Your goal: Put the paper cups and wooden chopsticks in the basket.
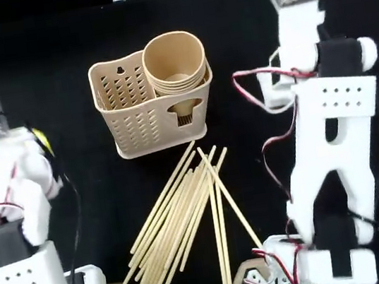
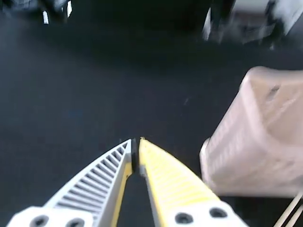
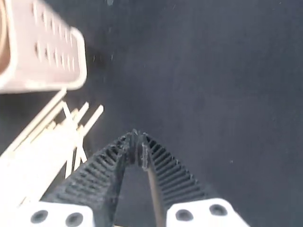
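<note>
While the stacked paper cups (image 1: 174, 62) sit in one compartment of the basket (image 1: 132, 118), the wooden chopsticks (image 1: 180, 222) lie fanned on the black table (image 1: 54, 48) just in front of it. Left gripper (image 2: 136, 142): jaws closed tip to tip, holding nothing. Right gripper (image 3: 137, 135): jaws likewise closed, empty, beside the chopsticks.

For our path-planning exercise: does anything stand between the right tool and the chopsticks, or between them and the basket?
Nothing visible does. The right tool, shut, is beside the chopsticks; the basket stands just past their tips, its compartment beside the cups empty.
</note>
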### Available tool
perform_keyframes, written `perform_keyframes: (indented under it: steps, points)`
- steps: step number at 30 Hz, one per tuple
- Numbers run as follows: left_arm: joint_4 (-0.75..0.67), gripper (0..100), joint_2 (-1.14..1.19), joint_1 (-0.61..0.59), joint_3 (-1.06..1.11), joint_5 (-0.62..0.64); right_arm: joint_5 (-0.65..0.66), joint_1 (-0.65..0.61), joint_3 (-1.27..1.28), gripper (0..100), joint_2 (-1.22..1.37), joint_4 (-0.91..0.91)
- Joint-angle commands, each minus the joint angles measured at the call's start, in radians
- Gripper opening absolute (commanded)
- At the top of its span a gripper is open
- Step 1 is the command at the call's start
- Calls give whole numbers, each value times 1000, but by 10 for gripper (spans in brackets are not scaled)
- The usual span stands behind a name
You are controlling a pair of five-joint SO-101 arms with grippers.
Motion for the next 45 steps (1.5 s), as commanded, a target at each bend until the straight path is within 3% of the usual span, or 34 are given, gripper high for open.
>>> perform_keyframes:
  steps: [1,9,16,21,29,35,45]
  points:
    - [-69,45,-72,-10,225,-23,57,12,130,46,-147,-32]
    - [-324,47,-135,-5,628,-20,235,-21,602,47,-245,-178]
    - [-442,47,-176,-5,763,-17,255,-224,967,216,-246,-425]
    - [-512,45,-230,-4,837,-15,245,-348,1124,211,-249,-566]
    - [-500,47,-328,-4,883,-15,98,-434,1227,213,-245,-784]
    - [-279,46,-400,-4,812,-15,-54,-459,1214,211,-248,-779]
    - [-133,47,-548,-4,808,-15,11,-520,1239,212,-251,-821]
